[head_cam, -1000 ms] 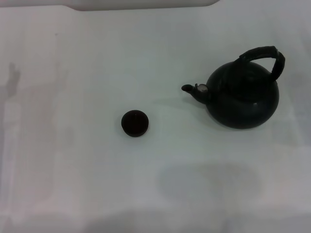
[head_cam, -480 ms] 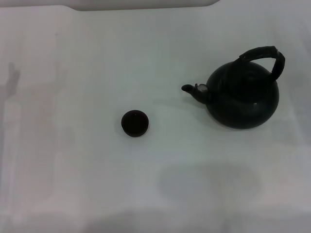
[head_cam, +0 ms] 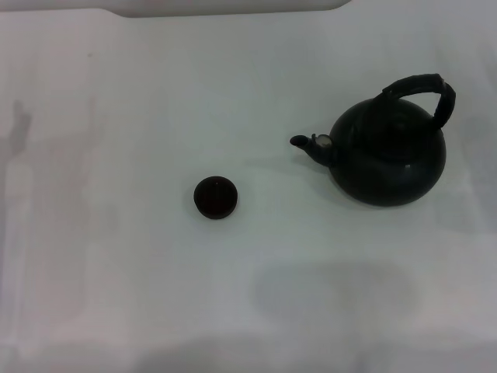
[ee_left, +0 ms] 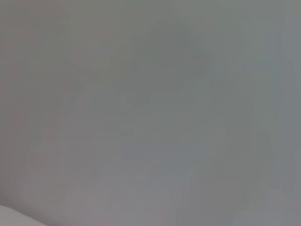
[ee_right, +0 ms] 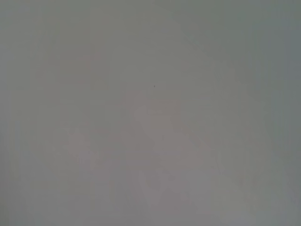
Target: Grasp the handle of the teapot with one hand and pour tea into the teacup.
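The black round teapot (head_cam: 388,151) stands upright on the white table at the right in the head view, its short spout (head_cam: 309,144) with a pale spot near its base pointing left. Its ribbed black handle (head_cam: 419,87) arches over the top. The small dark teacup (head_cam: 215,196) sits alone near the middle, left of the spout and a little nearer to me. Neither gripper shows in the head view. Both wrist views show only plain pale surface.
The white table (head_cam: 116,272) fills the head view. Its far edge (head_cam: 225,9) runs along the top. A faint shadow patch (head_cam: 334,291) lies on the cloth in front of the teapot.
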